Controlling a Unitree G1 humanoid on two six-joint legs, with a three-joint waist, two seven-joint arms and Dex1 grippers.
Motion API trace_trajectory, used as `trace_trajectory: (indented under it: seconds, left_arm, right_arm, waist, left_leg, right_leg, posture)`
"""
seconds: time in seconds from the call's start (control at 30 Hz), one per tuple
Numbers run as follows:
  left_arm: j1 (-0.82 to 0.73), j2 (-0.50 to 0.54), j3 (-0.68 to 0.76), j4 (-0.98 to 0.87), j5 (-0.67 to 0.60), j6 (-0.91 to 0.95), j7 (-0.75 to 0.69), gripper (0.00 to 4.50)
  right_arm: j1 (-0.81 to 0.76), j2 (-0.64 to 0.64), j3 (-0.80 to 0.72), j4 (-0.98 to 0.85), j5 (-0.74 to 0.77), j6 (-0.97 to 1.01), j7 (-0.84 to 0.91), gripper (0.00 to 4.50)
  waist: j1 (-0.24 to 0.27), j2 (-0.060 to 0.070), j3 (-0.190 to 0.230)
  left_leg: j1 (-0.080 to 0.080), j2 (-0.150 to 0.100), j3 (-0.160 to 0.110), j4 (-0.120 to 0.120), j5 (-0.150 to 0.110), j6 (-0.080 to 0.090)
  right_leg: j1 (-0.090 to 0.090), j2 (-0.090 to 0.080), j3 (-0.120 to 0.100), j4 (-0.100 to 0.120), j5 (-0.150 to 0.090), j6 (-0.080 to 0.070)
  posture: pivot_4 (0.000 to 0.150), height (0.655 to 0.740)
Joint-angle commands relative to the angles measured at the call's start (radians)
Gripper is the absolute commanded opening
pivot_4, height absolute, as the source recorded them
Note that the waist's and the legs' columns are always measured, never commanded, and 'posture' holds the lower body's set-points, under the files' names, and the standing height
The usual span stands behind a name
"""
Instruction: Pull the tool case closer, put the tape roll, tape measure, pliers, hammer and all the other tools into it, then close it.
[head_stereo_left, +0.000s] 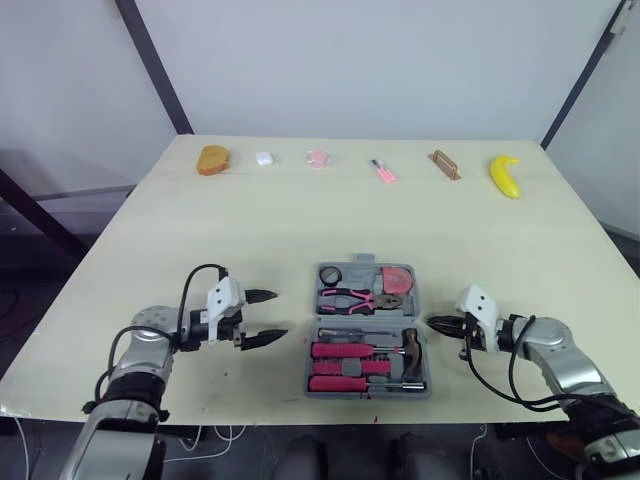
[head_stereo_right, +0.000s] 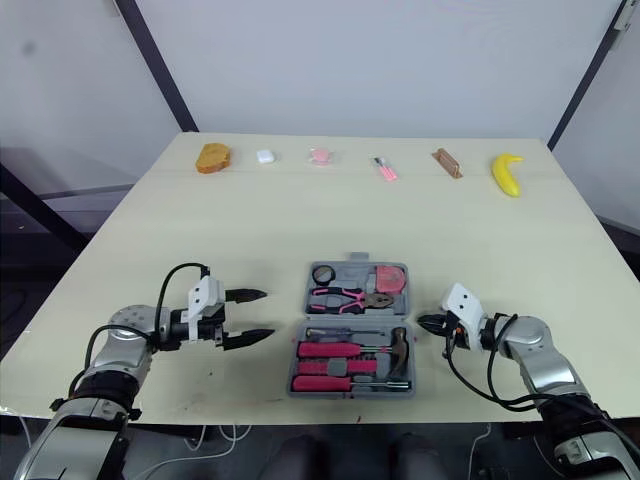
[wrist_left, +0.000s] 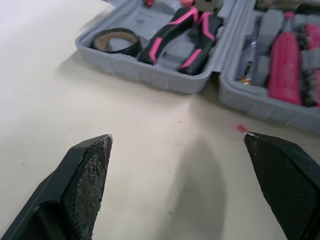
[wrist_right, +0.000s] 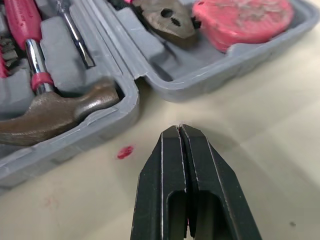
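- Since every tool I can make out already sits inside, I judge that closing is what remains. From the head views, the tool case lies open on the table near its front edge, between my two arms, with its hinge line running left to right.
- My left gripper hovers near the case's left side, fingers spread wide with nothing between them. My right gripper has its fingers pressed together, its tip just beside the right wall, so it is the nearer one.
- The far half holds the tape roll, pliers and tape measure. The near half holds the pink-handled screwdrivers and hammer.
- From my left wrist, the case lies straight ahead beyond bare table. My fingers stand wide apart, and the tape roll and pliers lie in the half on the left.
- From my right wrist, the shut tip points at the notch where the halves meet, with the hammer head on one side and the tape measure on the other.
- The far half probably has to swing toward me over the hinge.
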Motion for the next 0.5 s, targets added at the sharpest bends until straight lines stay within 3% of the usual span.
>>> trace_trajectory:
  seconds: [0.03, 0.17, 0.33, 0.5]
  left_arm:
    - [-0.022, -0.018, -0.010, 0.023, 0.021, -0.028, -0.005, 3.75]
    - [-0.039, -0.035, -0.044, 0.060, 0.077, -0.081, -0.007, 2.53]
    - [-0.073, -0.076, -0.054, 0.097, 0.096, -0.087, -0.006, 0.07]
    - [-0.100, -0.102, -0.062, 0.131, 0.114, -0.094, 0.003, 0.07]
  right_arm:
    - [-0.017, 0.008, 0.000, 0.000, -0.007, -0.026, 0.009, 0.00]
    - [-0.024, 0.017, 0.002, 0.005, -0.013, -0.031, 0.012, 0.00]
    - [-0.034, 0.034, 0.007, 0.012, -0.023, -0.035, 0.007, 0.00]
    - [-0.039, 0.048, 0.010, 0.016, -0.035, -0.039, 0.004, 0.00]
  waist:
    - [0.000, 0.000, 0.000]
    - [-0.001, 0.000, 0.000]
    - [-0.001, 0.000, 0.000]
    - [-0.001, 0.000, 0.000]
  left_leg:
    - [0.000, 0.000, 0.000, 0.000, 0.000, 0.000]
    - [0.000, 0.000, 0.000, 0.000, 0.000, 0.000]
    - [0.000, 0.000, 0.000, 0.000, 0.000, 0.000]
    - [0.000, 0.000, 0.000, 0.001, 0.000, 0.000]
  right_leg:
    - [0.000, 0.000, 0.000, 0.000, 0.000, 0.000]
    - [0.000, 0.000, 0.000, 0.000, 0.000, 0.000]
    - [0.000, 0.000, 0.000, 0.000, 0.000, 0.000]
    - [0.000, 0.000, 0.000, 0.000, 0.000, 0.000]
  posture:
    - [0.150, 0.7400]
    - [0.150, 0.7400]
    - [0.150, 0.7400]
    - [0.150, 0.7400]
